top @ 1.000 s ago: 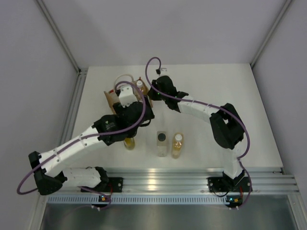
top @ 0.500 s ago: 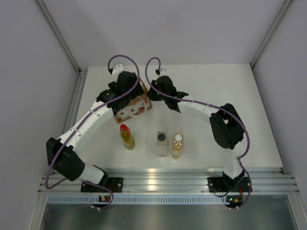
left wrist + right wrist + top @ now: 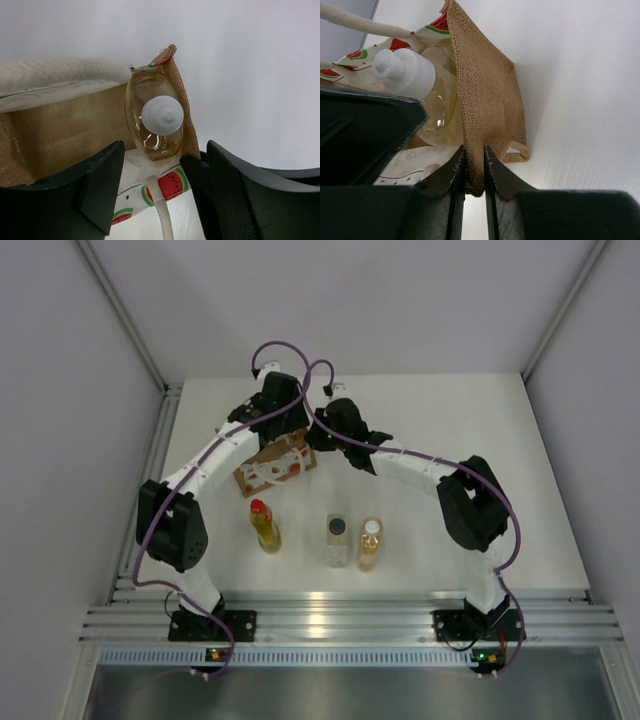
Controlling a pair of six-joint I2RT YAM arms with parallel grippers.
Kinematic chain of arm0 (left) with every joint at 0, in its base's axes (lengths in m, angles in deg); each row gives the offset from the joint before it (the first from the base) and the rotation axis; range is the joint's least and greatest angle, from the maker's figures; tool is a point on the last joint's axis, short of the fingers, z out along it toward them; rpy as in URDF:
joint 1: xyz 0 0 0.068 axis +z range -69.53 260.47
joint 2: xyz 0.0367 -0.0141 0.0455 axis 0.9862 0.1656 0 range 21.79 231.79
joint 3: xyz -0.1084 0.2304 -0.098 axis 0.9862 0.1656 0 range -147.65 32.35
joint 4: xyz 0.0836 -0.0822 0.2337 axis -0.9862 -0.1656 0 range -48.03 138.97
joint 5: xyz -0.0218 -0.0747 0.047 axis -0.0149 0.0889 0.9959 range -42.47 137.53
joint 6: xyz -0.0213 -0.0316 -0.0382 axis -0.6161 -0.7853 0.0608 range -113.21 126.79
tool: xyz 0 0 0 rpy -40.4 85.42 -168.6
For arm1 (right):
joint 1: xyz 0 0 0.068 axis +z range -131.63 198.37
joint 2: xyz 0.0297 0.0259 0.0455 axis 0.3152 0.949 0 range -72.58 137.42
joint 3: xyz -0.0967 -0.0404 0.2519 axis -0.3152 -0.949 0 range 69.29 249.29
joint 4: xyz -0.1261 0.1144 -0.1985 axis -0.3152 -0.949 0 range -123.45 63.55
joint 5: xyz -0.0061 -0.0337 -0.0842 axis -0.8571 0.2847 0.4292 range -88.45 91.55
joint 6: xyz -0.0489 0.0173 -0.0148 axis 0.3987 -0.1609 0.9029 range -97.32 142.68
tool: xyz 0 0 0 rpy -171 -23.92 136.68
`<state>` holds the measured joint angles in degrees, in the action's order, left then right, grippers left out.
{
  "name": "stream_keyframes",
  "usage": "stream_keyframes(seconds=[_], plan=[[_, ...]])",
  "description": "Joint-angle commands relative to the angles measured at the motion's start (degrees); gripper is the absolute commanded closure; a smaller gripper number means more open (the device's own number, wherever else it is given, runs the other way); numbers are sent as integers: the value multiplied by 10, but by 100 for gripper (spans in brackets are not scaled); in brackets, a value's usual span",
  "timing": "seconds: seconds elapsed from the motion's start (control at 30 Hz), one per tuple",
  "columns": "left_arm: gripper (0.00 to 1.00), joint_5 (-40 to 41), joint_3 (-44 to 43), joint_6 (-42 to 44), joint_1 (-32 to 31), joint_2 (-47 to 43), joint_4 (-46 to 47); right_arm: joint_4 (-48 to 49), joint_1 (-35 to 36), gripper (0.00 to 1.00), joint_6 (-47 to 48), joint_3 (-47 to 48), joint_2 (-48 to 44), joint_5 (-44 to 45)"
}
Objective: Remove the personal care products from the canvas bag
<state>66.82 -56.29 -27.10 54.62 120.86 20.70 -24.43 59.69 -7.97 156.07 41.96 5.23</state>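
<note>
The tan watermelon-print canvas bag (image 3: 272, 466) sits far on the white counter (image 3: 450, 420), a white-capped clear amber bottle (image 3: 161, 116) inside. The left gripper (image 3: 160, 186) hangs over it, spread apart; the right gripper (image 3: 474, 165) is clamped on the bag's right edge.

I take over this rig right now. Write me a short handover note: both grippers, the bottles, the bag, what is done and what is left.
Left gripper: open at the bag mouth, with the last bottle (white cap) ahead between its fingers, not gripped.
Right gripper: shut on the side wall of the canvas bag.
Done: red-capped bottle, dark-capped bottle and white-capped bottle stand on the table.
Left: grasp the last bottle and lift it out, probably with the left gripper.
</note>
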Motion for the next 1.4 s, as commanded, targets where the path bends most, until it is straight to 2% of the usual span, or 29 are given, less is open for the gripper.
stream_keyframes(seconds=[0.0, 0.03, 0.4, 0.47, 0.8, 1.1, 1.17, 1.3, 1.37], plan=[[33, -8, -28, 18, 6, 20, 25, -2, 13, 96, -2, 14, -3, -20], [36, -4, -25, 16, 6, 23, 25, -2, 13, 97, 0, 14, -4, -20], [37, 16, -41, 30, 6, 60, 24, -2, 13, 97, 4, 13, -5, -19], [40, 22, -43, 39, 7, 67, 24, -2, 13, 97, 5, 15, -3, -19], [40, 46, -54, 52, 9, 91, 21, -2, 13, 96, 5, 13, 1, -19], [37, 39, -56, 47, 11, 126, 22, -2, 13, 96, 8, 13, 1, -21], [32, 37, -56, 49, 13, 129, 22, -2, 13, 96, 8, 13, 1, -24], [47, 35, -53, 46, 16, 128, 23, -2, 14, 96, 9, 13, 2, -24], [64, 31, -58, 50, 18, 129, 22, -2, 13, 97, 7, 13, 2, -25]])
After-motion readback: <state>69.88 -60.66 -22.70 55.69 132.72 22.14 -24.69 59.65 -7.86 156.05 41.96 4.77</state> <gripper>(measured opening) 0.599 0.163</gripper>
